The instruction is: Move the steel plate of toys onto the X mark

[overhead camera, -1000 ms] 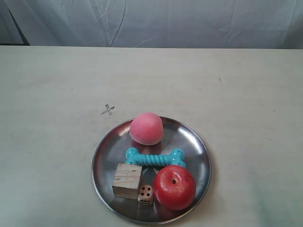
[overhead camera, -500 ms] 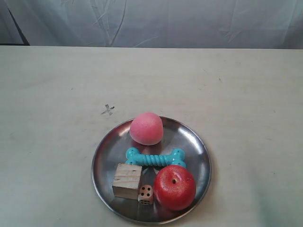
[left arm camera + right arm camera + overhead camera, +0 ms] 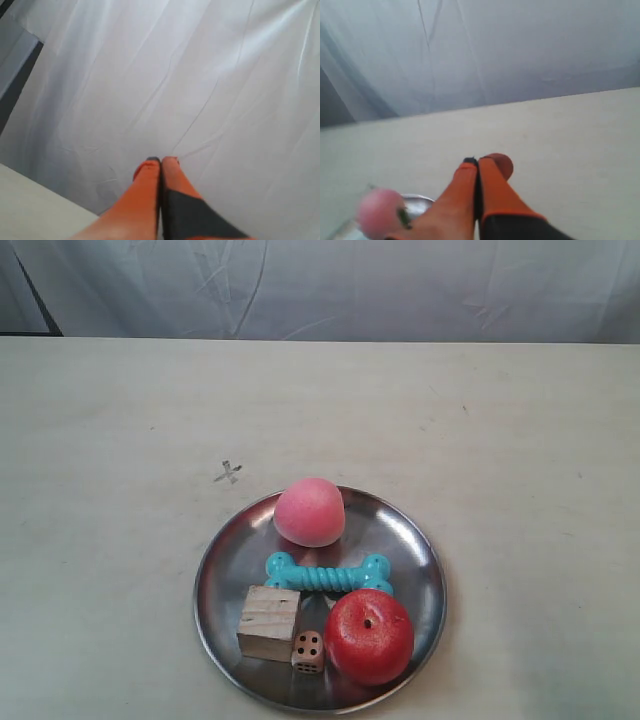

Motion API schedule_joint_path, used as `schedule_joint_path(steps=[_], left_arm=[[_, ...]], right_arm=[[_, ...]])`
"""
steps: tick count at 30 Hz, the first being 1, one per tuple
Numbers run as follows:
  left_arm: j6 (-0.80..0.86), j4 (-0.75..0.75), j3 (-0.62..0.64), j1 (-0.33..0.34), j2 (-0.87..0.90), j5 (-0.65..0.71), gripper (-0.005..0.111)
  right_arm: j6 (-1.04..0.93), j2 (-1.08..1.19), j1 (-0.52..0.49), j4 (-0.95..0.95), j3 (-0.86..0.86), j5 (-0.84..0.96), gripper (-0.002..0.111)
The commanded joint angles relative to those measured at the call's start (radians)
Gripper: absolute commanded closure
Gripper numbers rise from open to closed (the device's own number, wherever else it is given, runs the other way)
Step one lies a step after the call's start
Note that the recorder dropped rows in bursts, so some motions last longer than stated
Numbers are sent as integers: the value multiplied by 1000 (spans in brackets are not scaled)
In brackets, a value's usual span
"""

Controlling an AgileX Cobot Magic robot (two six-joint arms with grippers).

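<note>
The steel plate [image 3: 222,585] lies on the cream table at the near middle of the exterior view. On it sit a pink peach ball [image 3: 310,511], a turquoise ridged bone [image 3: 328,575], a red apple [image 3: 369,636], a pale wooden cube [image 3: 269,622] and a small die [image 3: 308,651]. The faint grey X mark [image 3: 229,473] lies just beyond the plate's far left rim. No arm shows in the exterior view. My left gripper [image 3: 161,160] is shut and empty, facing a white curtain. My right gripper [image 3: 479,160] is shut and empty above the table, with the plate's rim [image 3: 417,199] and the blurred peach ball [image 3: 379,212] beside its fingers.
A white curtain [image 3: 330,285] hangs behind the table's far edge. A dark gap [image 3: 30,290] shows at the far left corner. Bare cream tabletop [image 3: 520,440] spreads around the plate on all sides.
</note>
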Motion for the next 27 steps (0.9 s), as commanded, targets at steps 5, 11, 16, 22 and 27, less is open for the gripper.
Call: schedule_joint_path(steps=[5,11,16,22,27], left_arm=[[-12,-187,3,-2,-6,-4,107],[-12,-194,3,-2,-6,2,107],[-12,-200,-9,-2,-6,37,107],[92,-205,-173,-2,171,80,107],[201,-60,-414,-2,479,273,107]], right_arm=[[28,-6,-4,392,4,-119,108],[28,-6,-4,392,4,-125,108],[28,-6,-4,390,-11,-136,109],[26,250,-4,173,-193,-76,109],[26,668,-4,-112,-468,53,109]])
